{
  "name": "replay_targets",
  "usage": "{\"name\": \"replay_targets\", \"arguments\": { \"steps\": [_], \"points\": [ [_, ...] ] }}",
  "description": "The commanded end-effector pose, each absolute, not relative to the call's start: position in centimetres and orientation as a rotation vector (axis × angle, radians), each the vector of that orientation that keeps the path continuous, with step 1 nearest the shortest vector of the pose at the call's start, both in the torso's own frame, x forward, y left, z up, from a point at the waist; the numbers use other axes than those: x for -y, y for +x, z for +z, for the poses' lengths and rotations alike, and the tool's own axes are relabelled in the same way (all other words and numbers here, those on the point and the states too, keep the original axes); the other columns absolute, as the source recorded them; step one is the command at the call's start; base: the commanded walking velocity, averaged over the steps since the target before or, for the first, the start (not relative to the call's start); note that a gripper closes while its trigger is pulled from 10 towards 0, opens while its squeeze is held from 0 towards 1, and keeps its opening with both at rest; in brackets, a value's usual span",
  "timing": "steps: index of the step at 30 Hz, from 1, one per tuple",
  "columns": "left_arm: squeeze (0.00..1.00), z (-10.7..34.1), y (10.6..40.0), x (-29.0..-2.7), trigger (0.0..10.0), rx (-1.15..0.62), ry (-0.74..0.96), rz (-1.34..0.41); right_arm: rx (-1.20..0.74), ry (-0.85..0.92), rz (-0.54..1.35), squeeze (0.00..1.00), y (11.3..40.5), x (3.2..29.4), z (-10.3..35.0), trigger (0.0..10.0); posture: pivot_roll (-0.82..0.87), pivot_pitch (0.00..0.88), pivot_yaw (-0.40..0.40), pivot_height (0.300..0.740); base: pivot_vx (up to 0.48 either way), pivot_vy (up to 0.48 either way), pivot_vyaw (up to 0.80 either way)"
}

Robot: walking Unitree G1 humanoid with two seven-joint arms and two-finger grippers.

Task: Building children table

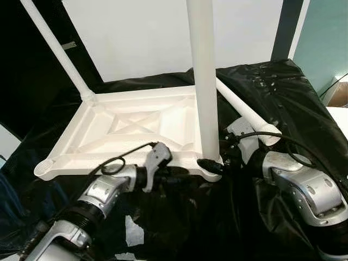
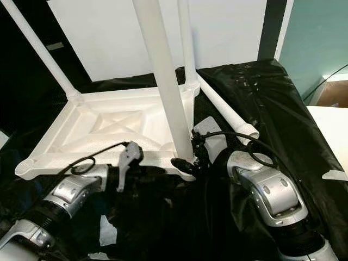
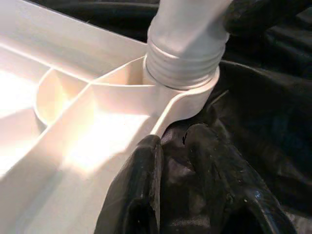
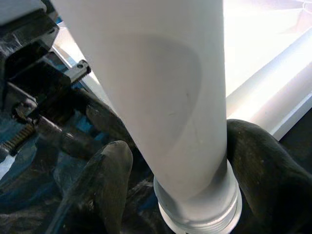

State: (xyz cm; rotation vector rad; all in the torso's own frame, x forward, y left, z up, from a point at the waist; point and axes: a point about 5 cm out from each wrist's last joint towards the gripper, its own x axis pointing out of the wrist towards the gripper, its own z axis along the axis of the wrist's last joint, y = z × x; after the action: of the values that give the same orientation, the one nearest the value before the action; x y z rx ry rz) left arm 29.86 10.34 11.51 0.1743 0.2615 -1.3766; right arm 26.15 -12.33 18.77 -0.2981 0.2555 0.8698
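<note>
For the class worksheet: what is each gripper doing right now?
Left gripper: open and empty near the tabletop corner.
Right gripper: shut on the table leg.

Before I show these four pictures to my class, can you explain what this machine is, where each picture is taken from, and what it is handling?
This is a humanoid robot with two silver arms, each ending in two black fingers. The two wide pictures come from cameras in its head, looking down; the two close-ups come from cameras on its wrists. A white plastic tabletop lies upside down on a black sheet. The right gripper has its fingers on either side of a white leg, which stands upright in the near corner socket; its screw threads are visible at the base. The left gripper rests at the tabletop's edge beside that corner. Other legs already stand in the far corners.
</note>
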Motion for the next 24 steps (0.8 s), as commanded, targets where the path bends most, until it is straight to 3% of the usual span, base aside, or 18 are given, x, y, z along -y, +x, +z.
{"name": "replay_targets", "arguments": {
  "steps": [1,10,15,17,24],
  "points": [
    [0.0,11.1,30.1,-10.8,10.0,-0.272,0.201,-1.406,-0.245,-0.291,0.911,0.0,26.1,11.7,18.8,10.0,-0.13,0.0,0.147,0.74,0.0,0.0,0.0],
    [0.0,9.2,30.9,-8.7,10.0,-0.272,0.327,-1.305,-0.224,-0.279,0.942,0.0,25.8,11.1,19.1,10.0,-0.14,0.0,0.144,0.74,0.0,0.0,0.0],
    [0.0,10.0,31.3,-8.2,10.0,-0.203,0.304,-1.297,-0.22,-0.273,0.947,0.0,25.6,11.0,19.1,10.0,-0.14,0.0,0.148,0.74,0.0,0.0,0.0],
    [0.0,12.0,31.5,-8.2,10.0,-0.1,0.196,-1.344,-0.217,-0.263,0.942,0.0,25.6,11.0,19.1,10.0,-0.14,0.0,0.148,0.74,0.0,0.0,0.0],
    [0.0,12.0,31.4,-8.9,10.0,-0.107,0.225,-1.408,-0.218,-0.261,0.941,0.0,25.7,11.0,19.1,10.0,-0.14,0.0,0.148,0.74,0.0,0.0,0.0]
  ]
}}
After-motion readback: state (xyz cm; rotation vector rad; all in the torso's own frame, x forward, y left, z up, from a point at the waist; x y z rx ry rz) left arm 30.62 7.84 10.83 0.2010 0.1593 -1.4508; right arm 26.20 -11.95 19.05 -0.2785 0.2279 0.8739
